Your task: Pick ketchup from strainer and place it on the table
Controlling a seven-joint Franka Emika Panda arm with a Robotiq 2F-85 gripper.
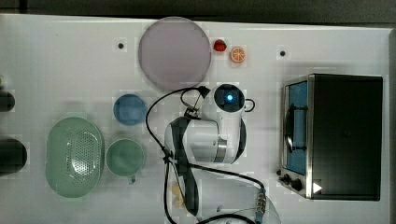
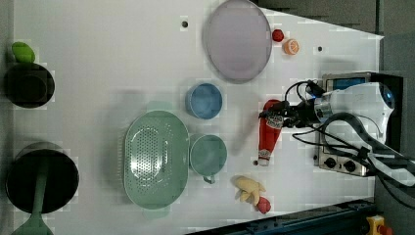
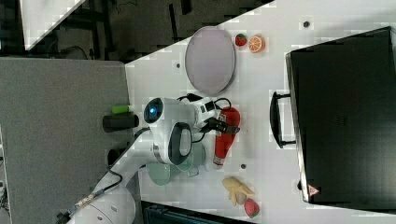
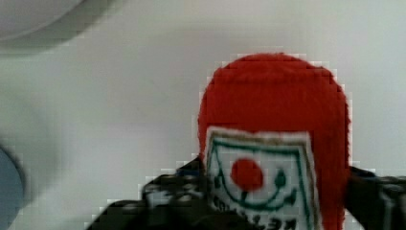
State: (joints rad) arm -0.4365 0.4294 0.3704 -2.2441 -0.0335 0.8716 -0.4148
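Your white tabletop (image 2: 107, 58), flat with a few small dark holes, carries everything. At the top view's right stands a black toaster oven (image 1: 345, 135) with a glass door. A round grey plate (image 2: 238, 40) lies at the far edge, a small red strawberry (image 2: 278, 35) and an orange slice (image 2: 291, 46) just beside it.

The pale green oval plastic strainer (image 2: 155, 159) with its perforated bottom sits at the left view's lower left, nothing in it. A round green cup (image 2: 208, 154) touches its side; a round blue cup (image 2: 204, 100) lies near.

The small red squeeze ketchup bottle (image 2: 269, 132), white label, white cap, lies flat on the tabletop, well apart from the strainer, between the green cup and the oven in the left view. A yellow banana toy (image 2: 249, 189) lies near its cap end.

Your hand (image 2: 279, 115) sits over the bottle's base end. In the wrist view the dark fingers (image 4: 167, 196) flank the bottle (image 4: 273, 143) on either side. You cannot tell whether they still press it or stand clear.
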